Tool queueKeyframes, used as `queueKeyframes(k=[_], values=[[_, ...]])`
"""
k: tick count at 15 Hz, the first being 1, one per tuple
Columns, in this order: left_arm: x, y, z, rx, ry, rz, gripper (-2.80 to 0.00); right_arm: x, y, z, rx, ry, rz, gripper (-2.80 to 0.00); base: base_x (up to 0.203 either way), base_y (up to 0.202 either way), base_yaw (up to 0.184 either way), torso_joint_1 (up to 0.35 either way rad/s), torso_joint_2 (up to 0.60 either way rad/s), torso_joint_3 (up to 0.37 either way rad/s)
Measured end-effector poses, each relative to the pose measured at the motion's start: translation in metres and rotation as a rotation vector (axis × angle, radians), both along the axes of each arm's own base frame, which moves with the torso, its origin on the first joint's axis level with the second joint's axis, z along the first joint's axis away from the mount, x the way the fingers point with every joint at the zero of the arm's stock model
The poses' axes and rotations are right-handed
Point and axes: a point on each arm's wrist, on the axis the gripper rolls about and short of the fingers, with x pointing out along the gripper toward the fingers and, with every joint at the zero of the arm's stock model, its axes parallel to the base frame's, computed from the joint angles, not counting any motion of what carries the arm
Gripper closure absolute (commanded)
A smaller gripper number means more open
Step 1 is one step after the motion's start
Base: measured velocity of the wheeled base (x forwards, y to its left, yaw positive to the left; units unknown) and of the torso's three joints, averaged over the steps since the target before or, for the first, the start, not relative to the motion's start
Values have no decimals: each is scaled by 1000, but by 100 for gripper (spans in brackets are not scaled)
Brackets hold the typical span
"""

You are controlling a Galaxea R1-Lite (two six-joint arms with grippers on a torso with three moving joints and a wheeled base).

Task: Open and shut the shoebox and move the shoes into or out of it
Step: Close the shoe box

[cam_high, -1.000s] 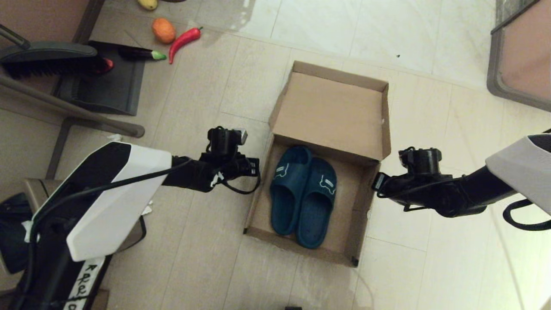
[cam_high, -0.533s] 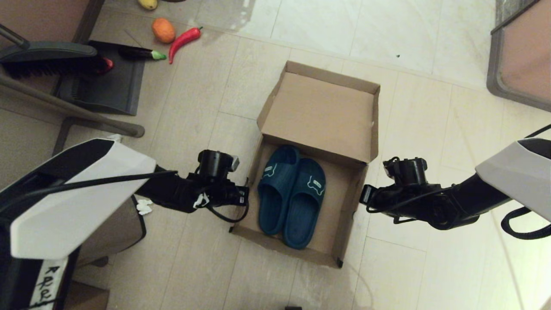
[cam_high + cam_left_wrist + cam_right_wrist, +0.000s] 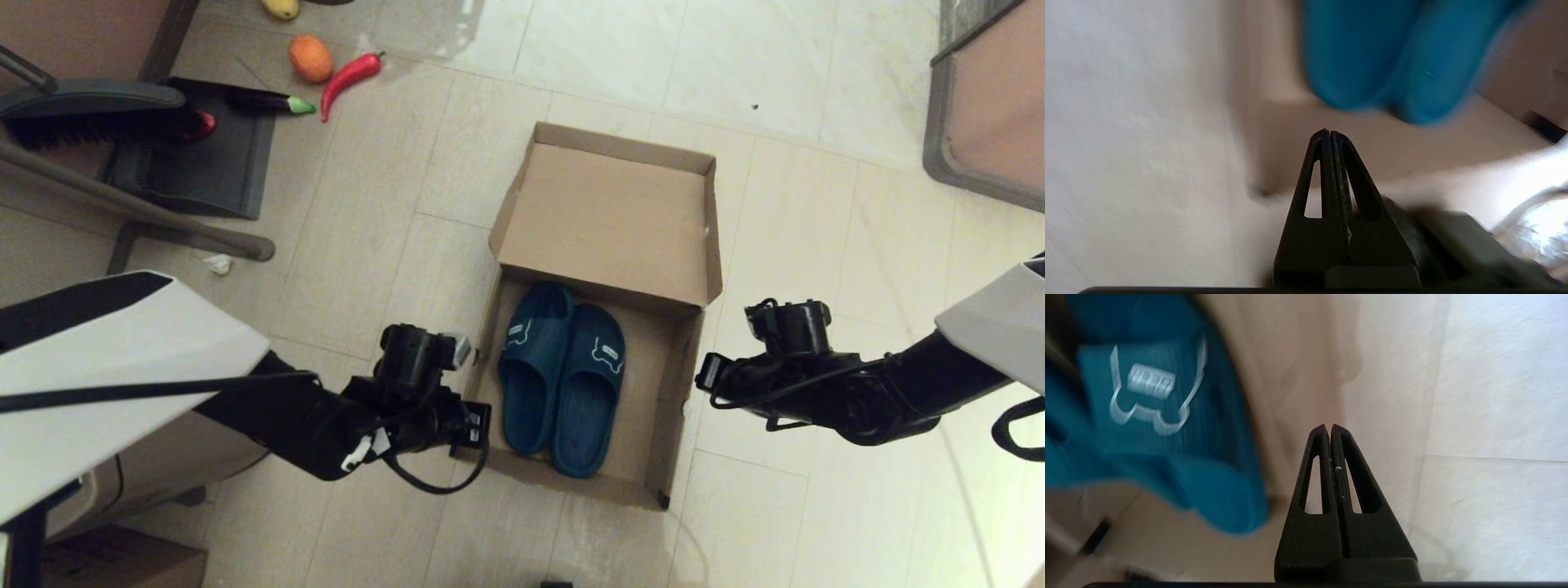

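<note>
The brown cardboard shoebox (image 3: 682, 384) lies open on the floor, its lid (image 3: 608, 220) folded back on the far side. Both teal slippers (image 3: 563, 384) rest side by side inside, toes toward the lid. My left gripper (image 3: 478, 426) is shut and empty at the box's near left corner, outside its left wall. My right gripper (image 3: 704, 371) is shut and empty just outside the right wall. The left wrist view has the shut fingers (image 3: 1329, 132) over the box wall (image 3: 1290, 134), with the slipper heels (image 3: 1372, 53) beyond. In the right wrist view, the bear-patch slipper (image 3: 1155, 388) lies beside the shut gripper (image 3: 1329, 426).
A red chili (image 3: 351, 73), an orange fruit (image 3: 310, 57) and an eggplant (image 3: 269, 102) lie far left by a dark dustpan (image 3: 196, 155) and a brush (image 3: 90, 114). Furniture stands at far right (image 3: 980, 106). A paper scrap (image 3: 218, 263) lies on the tiles.
My left gripper has drawn back along the box's left wall to its near corner. The box slid left a little, then partly back right. My right gripper followed the right wall.
</note>
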Motion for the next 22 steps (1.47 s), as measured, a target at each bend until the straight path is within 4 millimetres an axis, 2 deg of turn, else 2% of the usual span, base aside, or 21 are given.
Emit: queueKeyframes(k=[2, 3, 5, 8, 10, 13, 16, 18, 22], values=[[-3, 1, 5, 29, -28, 9, 0, 3, -12, 4, 3, -24, -38, 0, 0, 0, 0, 0, 0, 0], [1, 8, 9, 58, -55, 22, 0, 5, -20, 6, 3, -35, -56, 0, 0, 0, 0, 0, 0, 0], [16, 23, 25, 81, -125, 52, 0, 11, -29, 9, 4, -53, -79, 0, 0, 0, 0, 0, 0, 0], [44, 48, 55, 46, -228, 140, 0, 21, -32, 9, 4, -68, -86, 0, 0, 0, 0, 0, 0, 0], [60, 61, 64, 24, -266, 178, 0, 29, -31, 9, 4, -75, -83, 0, 0, 0, 0, 0, 0, 0], [89, 57, 55, -28, -296, 190, 0, 42, -24, 10, 13, -106, -73, 0, 0, 0, 0, 0, 0, 0], [109, 29, 35, -66, -297, 155, 0, 56, -20, 15, 20, -146, -71, 0, 0, 0, 0, 0, 0, 0], [111, 11, 19, -63, -275, 124, 0, 65, -19, 19, 26, -179, -71, 0, 0, 0, 0, 0, 0, 0], [99, 1, -2, -31, -210, 97, 0, 85, -18, 24, 58, -229, -85, 0, 0, 0, 0, 0, 0, 0]])
